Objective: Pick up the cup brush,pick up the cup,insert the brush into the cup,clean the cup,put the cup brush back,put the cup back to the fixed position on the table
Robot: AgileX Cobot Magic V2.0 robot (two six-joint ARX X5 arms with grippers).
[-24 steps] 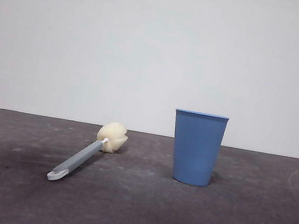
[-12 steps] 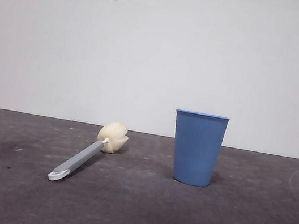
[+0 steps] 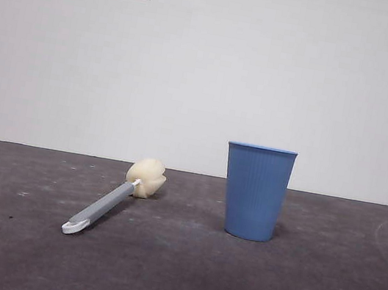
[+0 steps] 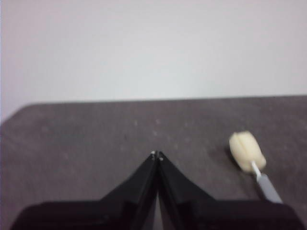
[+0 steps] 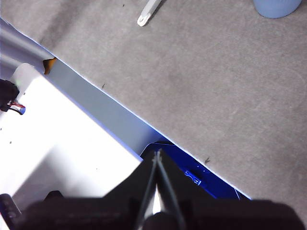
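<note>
A: What do we log as changed?

B: A second ago a dark arm tip showed at the upper corner of the front view. It has gone, and no arm appears there now. The cup brush (image 3: 113, 202) and the cup (image 3: 255, 192) have not moved.

A: State of the left gripper (image 4: 157, 154)?

B: Its fingers (image 4: 139, 179) are pressed together at the tips, holding nothing. The sponge head of the cup brush (image 4: 247, 152) lies ahead of them and off to one side, well apart, on the bench (image 4: 96, 139).

A: And the right gripper (image 5: 157, 152)?

B: Its fingers (image 5: 139, 179) are likewise closed and empty. They hang over the bench edge, above a white and blue structure (image 5: 72, 143). The looped handle tip of the cup brush (image 5: 147, 13) and the base of the cup (image 5: 278, 7) sit far beyond them.

A: Meaning for the task?

B: We judge that either no step has begun or the cycle is finished; these views cannot separate the two. The cup stands upright, the cup brush lies flat beside it, apart. If starting, we open the left fingers before approaching the handle.
</note>
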